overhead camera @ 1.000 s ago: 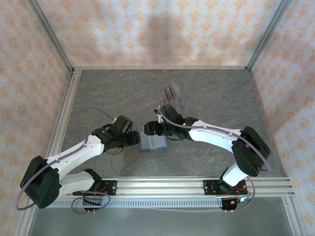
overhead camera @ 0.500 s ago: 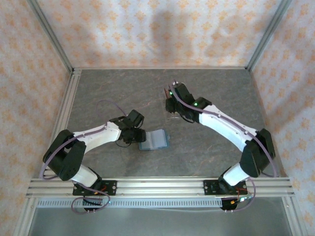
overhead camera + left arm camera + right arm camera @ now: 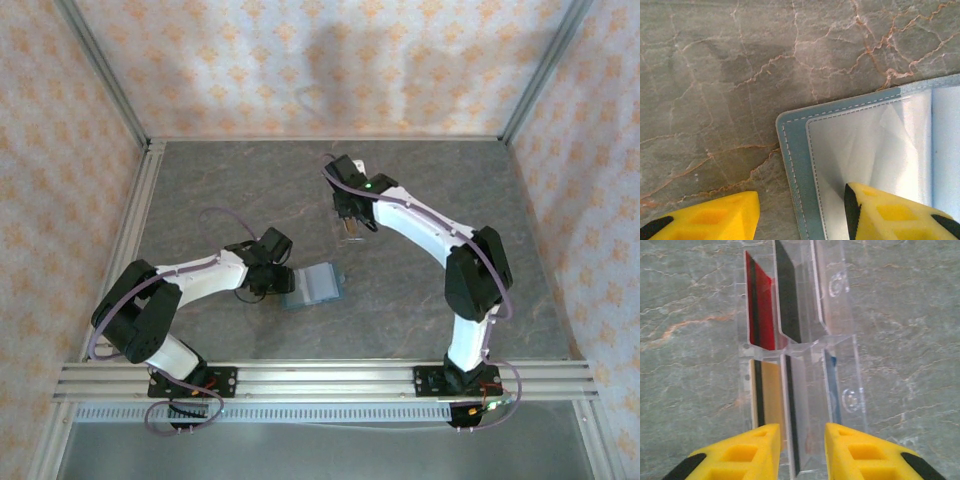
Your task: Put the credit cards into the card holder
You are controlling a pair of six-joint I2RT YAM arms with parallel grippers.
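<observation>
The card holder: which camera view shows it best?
The top external view: almost the whole card holder lies open. The left wrist view gives one corner close up; the right wrist view faces the clear rack.

Surface notes from my remote feed:

- I read the tabletop [image 3: 715, 75] as a stone-look slab, grey w/ orange veining, matt and smooth.
- The card holder [image 3: 792, 165] has a teal leather-like skin w/ pale stitching at the edge. Its inner pocket is clear film, glossy, slightly creased.
- The rack [image 3: 840, 340] is transparent hard plastic, glossy.
- Credit cards in the rack, i.e. the red card [image 3: 765, 315] and the orange card [image 3: 771, 390], are smooth plastic, each w/ a dark stripe.
- Left gripper [image 3: 800, 220] and right gripper [image 3: 802, 450] have fingers [image 3: 740, 452] of matt yellow plastic w/ moulded recesses.
- The rails [image 3: 330, 380] are bare metal, approx. aluminium, satin.
- The walls [image 3: 300, 70] are matt and patterned; cloth or paper, I can't tell.
</observation>
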